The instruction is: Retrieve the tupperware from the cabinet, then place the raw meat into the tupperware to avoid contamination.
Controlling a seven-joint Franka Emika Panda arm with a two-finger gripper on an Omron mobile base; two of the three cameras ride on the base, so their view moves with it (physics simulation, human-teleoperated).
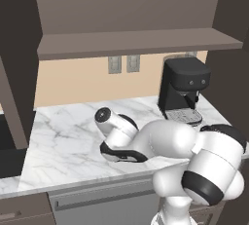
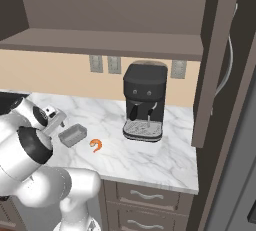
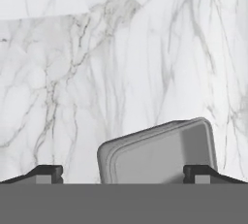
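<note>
The tupperware [image 2: 73, 135], a small grey translucent box, rests on the marble counter [image 2: 150, 157]. My gripper [image 2: 59, 124] hangs just above its left end. In the hand view the tupperware [image 3: 160, 152] lies close below the gripper [image 3: 123, 173], and the two fingertips [image 3: 48, 172] stand wide apart and clear of its walls, so the gripper is open and holds nothing. The raw meat [image 2: 96, 145], an orange curled piece, lies on the counter just right of the tupperware. The cabinet [image 2: 110, 42] above stands open, its brown shelf [image 1: 136, 43] bare.
A black coffee machine [image 2: 145, 102] stands on the counter to the right, against the wall. The cabinet's open right door [image 2: 215, 65], with its silver handle, juts out over the counter's right end. Drawers [image 2: 145, 195] sit below the counter edge.
</note>
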